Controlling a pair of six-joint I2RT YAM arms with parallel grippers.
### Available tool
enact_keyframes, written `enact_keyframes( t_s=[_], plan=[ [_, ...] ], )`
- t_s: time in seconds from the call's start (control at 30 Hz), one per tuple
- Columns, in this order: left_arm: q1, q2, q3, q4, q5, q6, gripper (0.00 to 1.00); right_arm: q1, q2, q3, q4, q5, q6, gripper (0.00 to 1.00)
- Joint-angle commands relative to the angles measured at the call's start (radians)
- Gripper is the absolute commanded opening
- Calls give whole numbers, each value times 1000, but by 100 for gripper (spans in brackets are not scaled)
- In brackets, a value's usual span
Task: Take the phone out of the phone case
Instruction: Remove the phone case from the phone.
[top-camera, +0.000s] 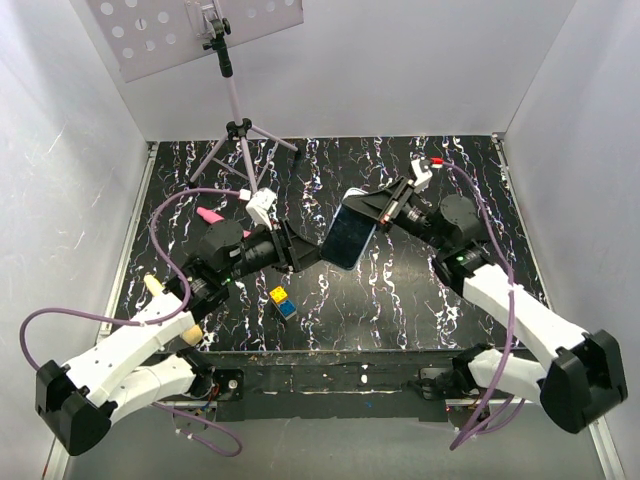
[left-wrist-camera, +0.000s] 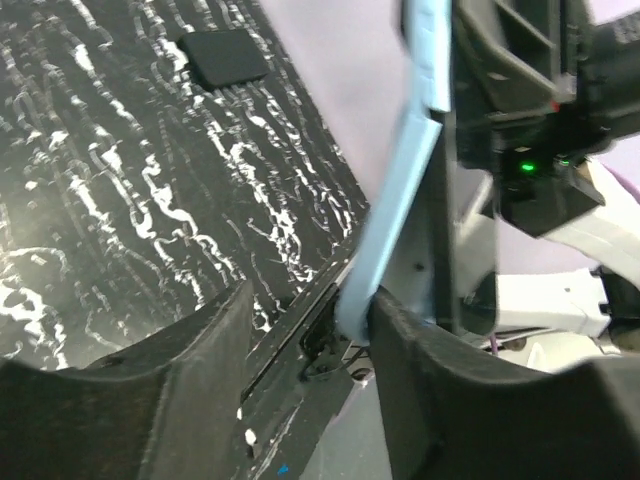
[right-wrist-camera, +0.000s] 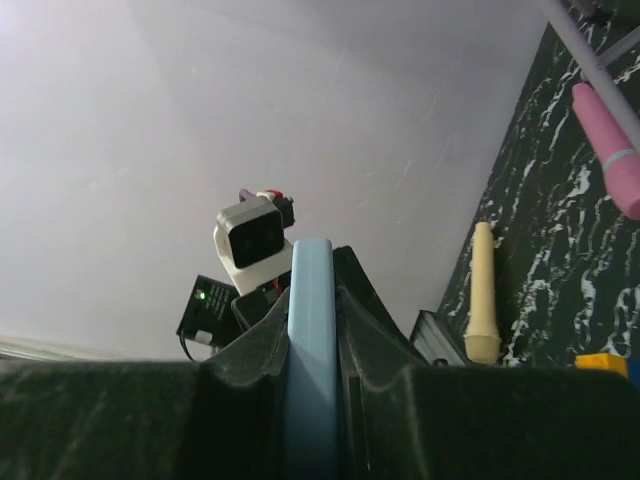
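Aloft over counter: right claw clenched on case edge; left claw released, straddling its lower end. By the look, phone sat inside; extraction not yet done.

Light blue phone case edge-on, lower end between spread fingers, black marbled table behind

Right wrist view crops the phone case
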Motion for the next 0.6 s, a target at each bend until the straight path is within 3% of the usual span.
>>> enact_keyframes(
  t_s=[0.0,0.07,0.27,0.37,0.57],
  plan=[
    [58,-64,18,-261,-34,75,59,-43,-136,100,-204,-151,-190,1],
    [58,-156,12,-316,0,83,73,-50,-138,130,-289,-140,-261,1],
    [61,-265,47,-347,170,23,77,-60,-115,147,-315,-148,-300,1],
    [59,-223,24,-191,293,-128,74,-60,-103,138,-288,-157,-275,1],
    [56,-121,-118,349,404,-461,67,-60,-103,120,-251,-160,-240,1]
  ],
)
